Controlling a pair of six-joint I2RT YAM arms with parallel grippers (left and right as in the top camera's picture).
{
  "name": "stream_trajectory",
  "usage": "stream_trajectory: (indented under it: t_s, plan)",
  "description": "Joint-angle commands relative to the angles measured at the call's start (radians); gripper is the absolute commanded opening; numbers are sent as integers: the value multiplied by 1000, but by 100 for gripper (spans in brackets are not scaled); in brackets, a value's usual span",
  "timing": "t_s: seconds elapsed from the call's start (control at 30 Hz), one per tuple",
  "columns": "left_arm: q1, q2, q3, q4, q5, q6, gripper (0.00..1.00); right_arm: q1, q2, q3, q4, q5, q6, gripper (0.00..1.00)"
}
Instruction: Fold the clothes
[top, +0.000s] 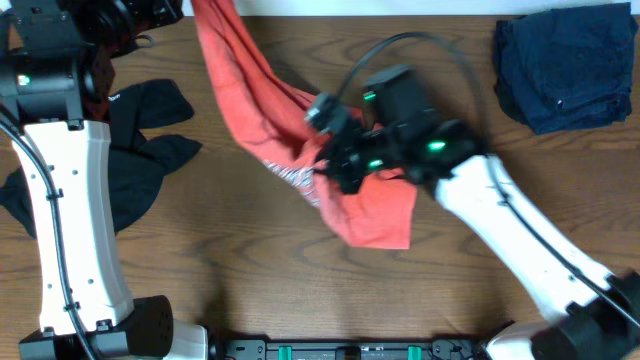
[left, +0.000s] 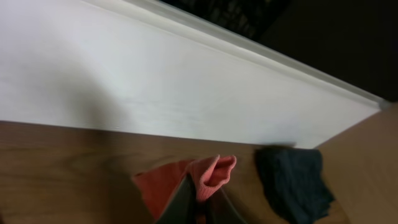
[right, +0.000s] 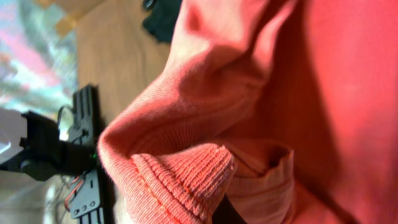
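Observation:
The coral-red T-shirt (top: 262, 100) hangs stretched in a band from the top edge of the overhead view down to the table's middle, where its lower part (top: 375, 210) lies bunched. My right gripper (top: 330, 170) is shut on a fold of it at mid-table; in the right wrist view the ribbed coral cloth (right: 186, 174) fills the middle and right of the frame and covers the fingers (right: 227, 214). My left gripper (left: 208, 190) is shut on a coral hem (left: 214, 171), held high at the far edge. A black garment (top: 140, 150) lies crumpled at the left.
A dark navy garment (top: 568, 65) lies folded at the far right corner, and a dark garment (left: 292, 183) shows in the left wrist view. The left arm's white link (top: 75, 220) stands over the left side. A white wall (left: 174, 81) runs behind the table.

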Motion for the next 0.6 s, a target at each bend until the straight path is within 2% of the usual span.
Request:
stream_trajectory:
  t_s: [0.0,0.07,0.1,0.2,0.27,0.4,0.57]
  plan:
    - [33,-14,13,2,14,55,6,80,58,-5,23,2,27,1]
    - [46,-14,13,2,14,55,6,113,83,-5,27,1,27,2]
    - [51,-14,13,2,14,56,6,130,93,-5,27,2,26,5]
    - [69,-14,13,2,14,59,6,181,124,-5,25,6,0,25]
    - [80,-14,13,-2,14,59,6,199,131,-5,25,43,-3,32]
    - [97,-14,13,-31,14,63,6,190,114,-3,32,169,-2,34]
    - [101,-14,13,-116,13,131,6,95,44,-3,91,266,29,42]
